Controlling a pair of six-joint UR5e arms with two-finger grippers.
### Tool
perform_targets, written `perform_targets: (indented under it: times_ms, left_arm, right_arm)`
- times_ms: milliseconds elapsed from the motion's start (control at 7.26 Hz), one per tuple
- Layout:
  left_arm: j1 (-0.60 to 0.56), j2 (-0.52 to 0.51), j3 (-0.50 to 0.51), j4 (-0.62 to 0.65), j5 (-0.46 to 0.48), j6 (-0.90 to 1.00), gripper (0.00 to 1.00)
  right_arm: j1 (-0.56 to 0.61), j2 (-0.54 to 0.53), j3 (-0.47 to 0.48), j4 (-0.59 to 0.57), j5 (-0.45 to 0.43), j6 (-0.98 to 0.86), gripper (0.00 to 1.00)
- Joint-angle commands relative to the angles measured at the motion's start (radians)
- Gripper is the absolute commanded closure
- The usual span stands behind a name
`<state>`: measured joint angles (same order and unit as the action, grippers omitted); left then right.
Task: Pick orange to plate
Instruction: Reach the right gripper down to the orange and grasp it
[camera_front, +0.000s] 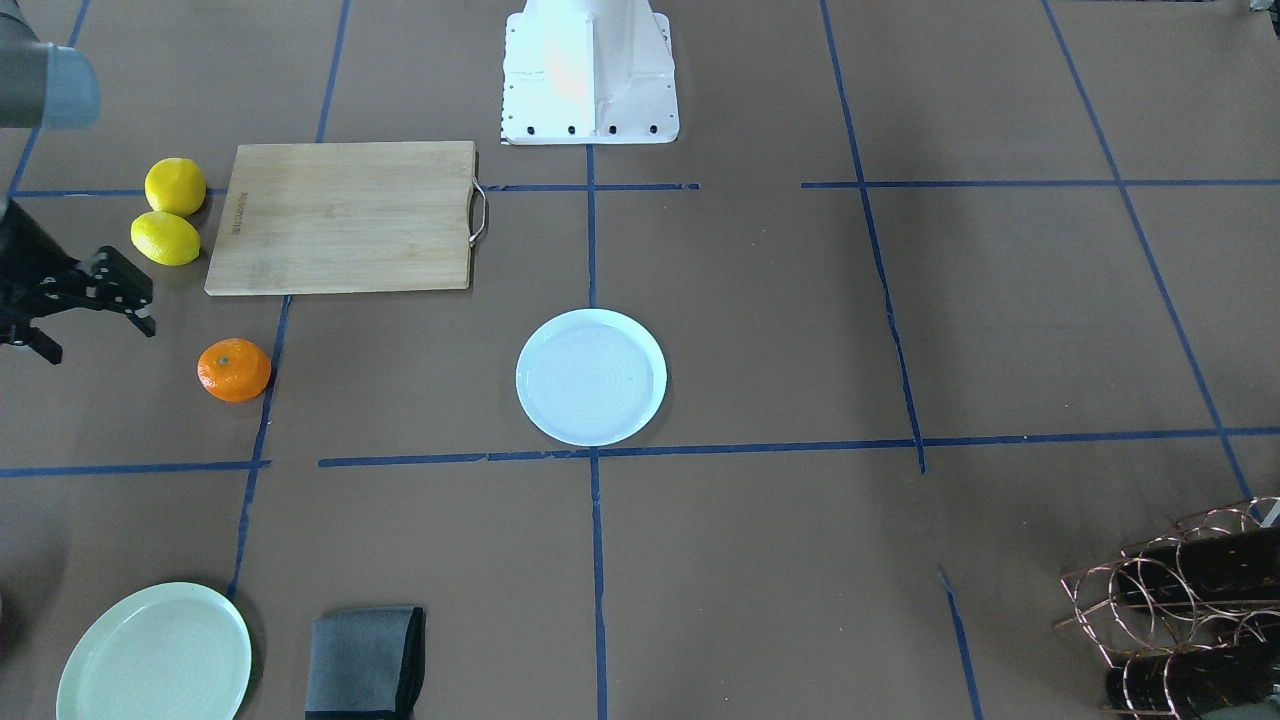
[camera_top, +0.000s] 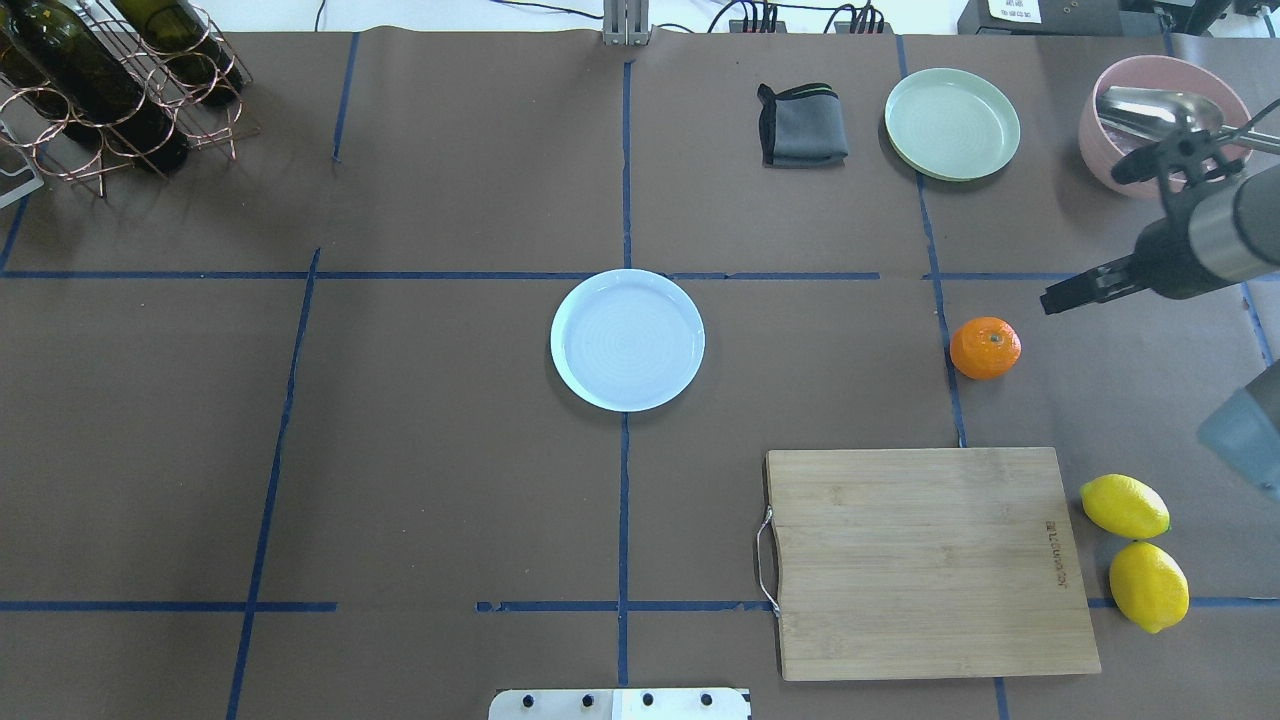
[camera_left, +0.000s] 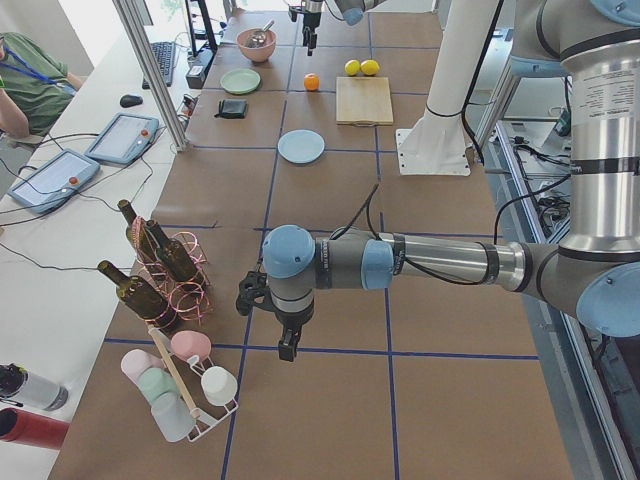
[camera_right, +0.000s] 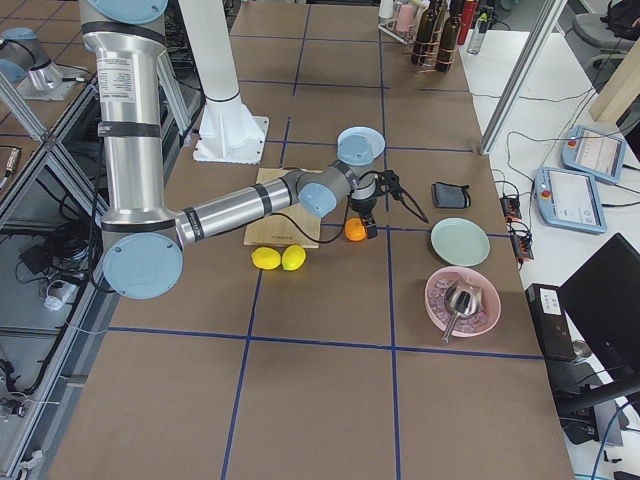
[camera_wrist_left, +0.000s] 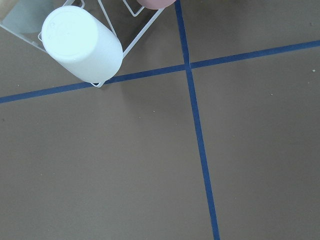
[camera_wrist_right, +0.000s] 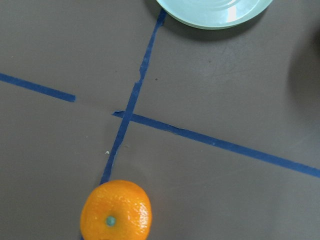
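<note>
Just beside the orange (camera_top: 985, 347), on its side away from the plate (camera_top: 627, 340), we log the right tool (camera_front: 100, 342), jaws seemingly spread, empty. The orange rests on the table (camera_top: 450, 450); left tool (camera_left: 287, 352) far from it, state unreadable.

Bare table (camera_top: 820, 350) runs from the orange (camera_top: 985, 348) left to the plate (camera_top: 627, 340). The cutting board (camera_top: 925, 560) lies flat on the near side, and the cloth (camera_top: 803, 125) and green plate (camera_top: 952, 123) sit well apart on the far side. The right gripper (camera_top: 1052, 299) (jaws spread) hangs just right of the orange.
</note>
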<state>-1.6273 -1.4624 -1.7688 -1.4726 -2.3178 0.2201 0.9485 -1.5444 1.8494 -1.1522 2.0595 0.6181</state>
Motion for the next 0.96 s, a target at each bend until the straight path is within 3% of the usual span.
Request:
perform_targets:
  times_ms: [0, 826]
  left_arm:
    - [0.000, 0.002, -0.006, 0.000, 0.000, 0.001, 0.00]
    - [0.000, 0.001, -0.011, 0.000, 0.000, 0.001, 0.00]
  right_arm:
    - [-0.128, 0.012, -0.028, 0.038, -0.114, 0.107, 0.00]
    - [-0.165, 0.078, -0.122, 0.043, -0.144, 0.107, 0.00]
